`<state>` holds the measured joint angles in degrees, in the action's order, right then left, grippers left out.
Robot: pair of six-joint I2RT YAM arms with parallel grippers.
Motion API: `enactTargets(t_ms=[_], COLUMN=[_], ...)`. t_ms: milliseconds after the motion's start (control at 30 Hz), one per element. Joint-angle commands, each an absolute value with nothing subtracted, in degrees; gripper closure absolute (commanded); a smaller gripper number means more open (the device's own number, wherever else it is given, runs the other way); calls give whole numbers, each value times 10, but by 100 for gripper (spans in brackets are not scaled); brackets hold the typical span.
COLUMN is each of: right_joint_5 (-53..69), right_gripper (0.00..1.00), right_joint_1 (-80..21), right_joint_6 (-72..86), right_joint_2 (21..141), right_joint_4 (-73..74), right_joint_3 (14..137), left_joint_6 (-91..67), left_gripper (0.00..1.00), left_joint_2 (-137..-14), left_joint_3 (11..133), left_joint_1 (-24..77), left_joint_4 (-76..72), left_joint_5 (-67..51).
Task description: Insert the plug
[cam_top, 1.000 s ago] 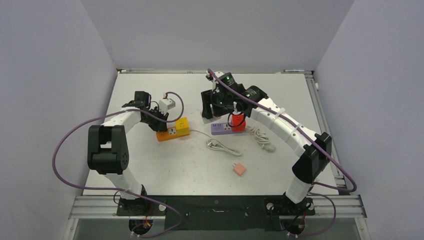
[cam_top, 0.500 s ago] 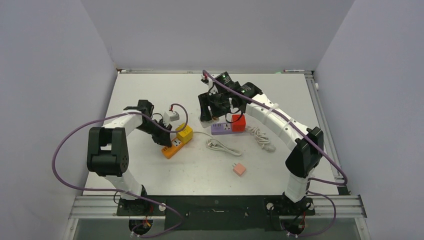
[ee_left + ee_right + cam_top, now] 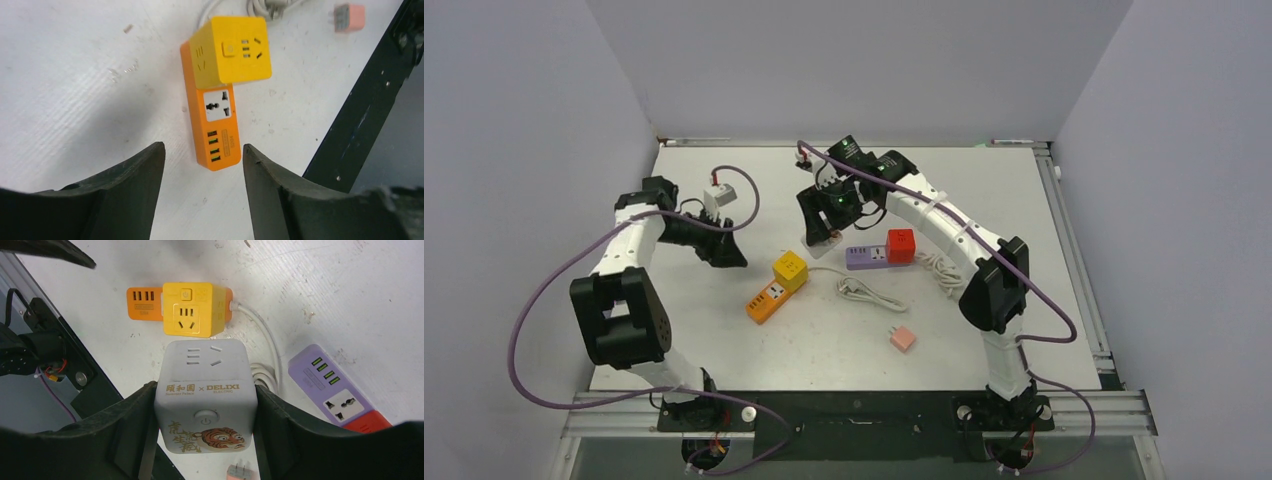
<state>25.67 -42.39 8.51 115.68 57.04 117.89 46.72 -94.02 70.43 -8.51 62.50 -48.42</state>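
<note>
My right gripper (image 3: 205, 389) is shut on a white cube plug (image 3: 205, 365) with a tiger print, held above the table left of the purple power strip (image 3: 867, 257); a red cube (image 3: 901, 245) sits on that strip's right end. An orange power strip (image 3: 217, 135) lies diagonally mid-table with a yellow cube (image 3: 230, 50) plugged into its far end. My left gripper (image 3: 202, 150) is open and empty, hanging up and to the left of the orange strip (image 3: 764, 301). In the top view the left gripper (image 3: 724, 255) and right gripper (image 3: 822, 232) flank the yellow cube (image 3: 790, 269).
A white cable with its plug (image 3: 864, 292) trails between the strips, coiled at the right (image 3: 944, 270). A small pink two-pin adapter (image 3: 903, 339) lies near the front. The black base rail (image 3: 360, 110) runs along the near table edge.
My left gripper opened and pulled back up-left; the orange strip was turned diagonal. The right arm carried the white cube leftward, away from the purple strip.
</note>
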Motion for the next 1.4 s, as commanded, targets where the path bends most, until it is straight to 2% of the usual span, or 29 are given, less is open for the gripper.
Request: enactTargets(t_ms=[0, 100, 133, 167, 200, 233, 333, 400, 533, 700, 900, 1067, 1333, 1367], right_joint_5=[285, 270, 273, 280, 290, 309, 349, 374, 410, 422, 421, 409, 401, 400], right_gripper=[95, 95, 95, 95, 95, 95, 95, 95, 95, 95, 95, 95, 95, 95], right_joint_1=[-446, -462, -466, -467, -468, -468, -466, -464, -465, -473, -491, -502, -508, -508], right_joint_6=[38, 19, 17, 25, 37, 49, 86, 113, 161, 224, 281, 298, 328, 332], right_joint_2=[1177, 1192, 1189, 1182, 1171, 1158, 1130, 1117, 1106, 1076, 1037, 1022, 1005, 1004], right_joint_4=[594, 609, 606, 597, 576, 554, 498, 468, 426, 356, 288, 276, 235, 231], right_joint_3=[1244, 1264, 1262, 1253, 1235, 1215, 1168, 1154, 1143, 1112, 1068, 1051, 1017, 1014], left_joint_6=[443, 426, 445, 480, 513, 535, 578, 662, 696, 840, 666, 459, 391, 392], left_gripper=[44, 42, 38, 23, 0, 3, 4, 4, 4, 4, 4, 4, 2, 6], left_joint_2=[-911, -908, -904, -897, -887, -874, -814, -754, -640, -624, -532, -465, -436, -434], left_joint_3=[752, 762, 765, 766, 764, 758, 714, 677, 622, 643, 591, 515, 497, 496], left_joint_1=[-125, -134, -134, -134, -132, -130, -127, -126, -102, -80, -22, 35, 94, 96], left_joint_4=[666, 675, 692, 716, 732, 735, 696, 686, 601, 704, 503, 271, 229, 232], left_joint_5=[-588, -612, -623, -645, -659, -669, -702, -719, -698, -668, -611, -547, -483, -482])
